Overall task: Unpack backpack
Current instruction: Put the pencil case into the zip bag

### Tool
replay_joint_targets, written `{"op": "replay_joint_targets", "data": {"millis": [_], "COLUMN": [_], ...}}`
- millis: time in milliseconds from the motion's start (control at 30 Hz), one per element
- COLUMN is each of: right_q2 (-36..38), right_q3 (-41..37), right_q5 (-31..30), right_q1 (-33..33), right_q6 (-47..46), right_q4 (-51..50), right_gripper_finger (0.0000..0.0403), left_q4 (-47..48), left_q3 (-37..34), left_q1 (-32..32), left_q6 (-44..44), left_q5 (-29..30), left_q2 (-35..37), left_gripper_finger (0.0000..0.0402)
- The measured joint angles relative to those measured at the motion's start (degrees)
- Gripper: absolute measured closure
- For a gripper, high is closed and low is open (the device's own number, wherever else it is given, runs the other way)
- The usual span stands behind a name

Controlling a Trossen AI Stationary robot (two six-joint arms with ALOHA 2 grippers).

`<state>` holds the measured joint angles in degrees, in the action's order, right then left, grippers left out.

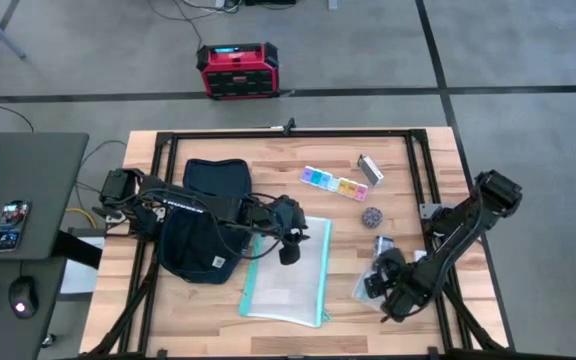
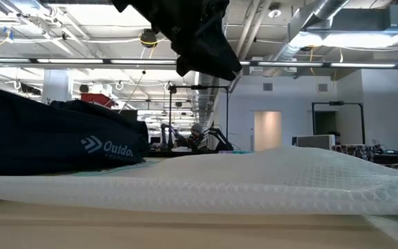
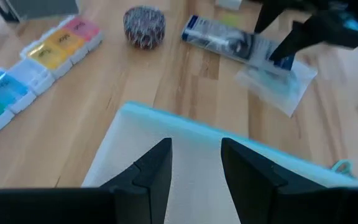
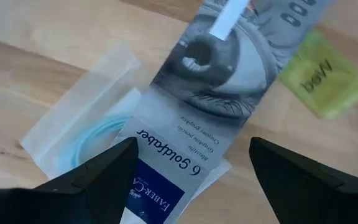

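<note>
Across the wooden table (image 1: 218,320) we see the backpack (image 1: 203,215) lying at the left under the left arm. Our left gripper (image 1: 289,250) hovers over the mesh pouch (image 1: 288,280), its jaws narrowly parted and empty. Our right gripper (image 1: 380,283), jaws spread wide, hangs above the pencil pack (image 4: 185,124) (nothing held).

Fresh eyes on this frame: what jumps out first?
The dark backpack slumped on the table's left half, with the left end effector open above the big pale mesh pouch beside it. To the right, a bright pill organizer near the far edge, and the right end effector open over a pencil pack.
</note>
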<state>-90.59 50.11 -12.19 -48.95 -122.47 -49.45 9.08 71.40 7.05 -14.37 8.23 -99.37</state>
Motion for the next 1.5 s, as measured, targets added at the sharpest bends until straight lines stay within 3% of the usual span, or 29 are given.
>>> {"op": "replay_joint_targets", "data": {"millis": [133, 300, 600, 1033, 1167, 1333, 1500], "right_q2": [-0.04, -0.11, -0.13, -5.35, -8.36, -8.95, -9.01], "right_q3": [-1.08, -2.56, -2.56, -2.37, -2.25, -2.29, -2.35], "right_q5": [-6.01, -8.77, -13.76, -15.39, -20.08, -24.8, -25.81], "right_q1": [-2.97, -3.61, -2.01, 0.62, 0.88, 1.26, 1.43], "right_q6": [-10.36, -11.88, -12.1, -12.41, -12.51, -12.25, -10.9], "right_q4": [0.41, 4.41, 7.68, 10.58, 15.2, 17.26, 17.38], "right_gripper_finger": [0.0097, 0.0097, 0.0097, 0.0097, 0.0097, 0.0097, 0.0097], "left_q4": [-0.68, -1.45, -17.54, -18.71, -17.37, -17.51, -17.6], "left_q3": [0.0, -0.14, 0.59, 21.53, 26.45, 28.11, 28.24], "left_q1": [-0.02, 1.9, 2.82, 1.33, 1.15, 1.2, 1.2], "left_q6": [-2.25, 6.1, 9.54, 17.61, 18.23, 18.44, 16.51], "left_q5": [-2.57, -10.63, -10.03, -9.04, -8.84, -10.5, -11.93], "left_q2": [-0.02, -2.85, -12.62, -33.64, -37.34, -39.69, -39.45], "left_gripper_finger": [0.0276, 0.0277, 0.0276, 0.0276, 0.0276, 0.0277, 0.0277]}}
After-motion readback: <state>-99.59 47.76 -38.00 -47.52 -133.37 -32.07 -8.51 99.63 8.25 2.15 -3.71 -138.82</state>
